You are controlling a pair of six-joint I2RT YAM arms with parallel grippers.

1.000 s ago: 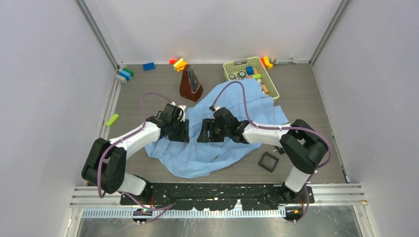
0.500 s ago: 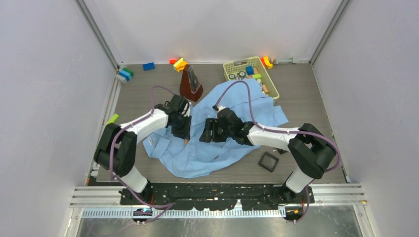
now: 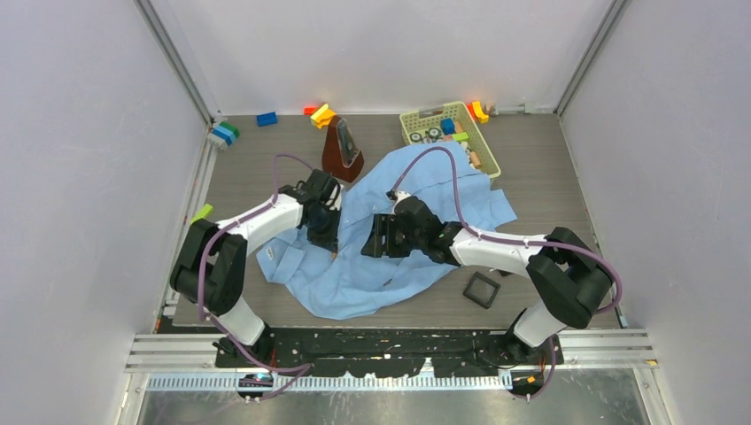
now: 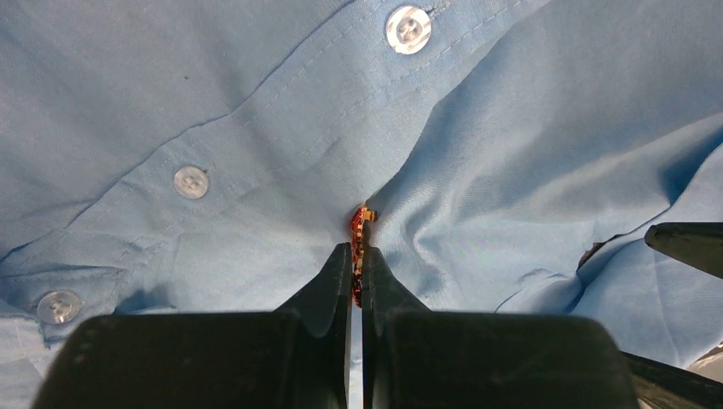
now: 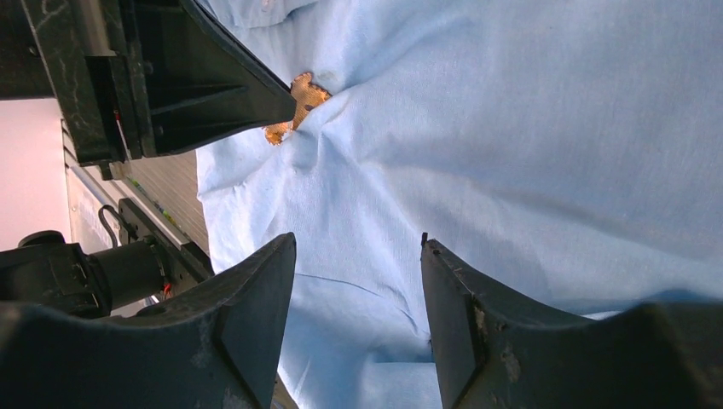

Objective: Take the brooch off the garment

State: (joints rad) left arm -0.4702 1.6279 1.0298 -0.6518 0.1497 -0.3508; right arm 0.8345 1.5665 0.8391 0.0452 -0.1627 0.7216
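You are clamping your left gripper shut on the small orange-gold brooch. The brooch is sitting pinned in the large light-blue cloth shirt, which is lying spread over the middle of the desk. From the left wrist, the brooch is lying edge-on straight ahead at 12 o'clock. Its long axis is running 12 to 6 in line with the fingers, so the coming pull probably goes straight back toward 6. Your right gripper is hovering over the cloth with its jaws apart, and the brooch is sitting apart from it at its 11 o'clock. This arm looks placed to pin the fabric down. You are working with one brooch, one shirt and three clear round buttons in view.
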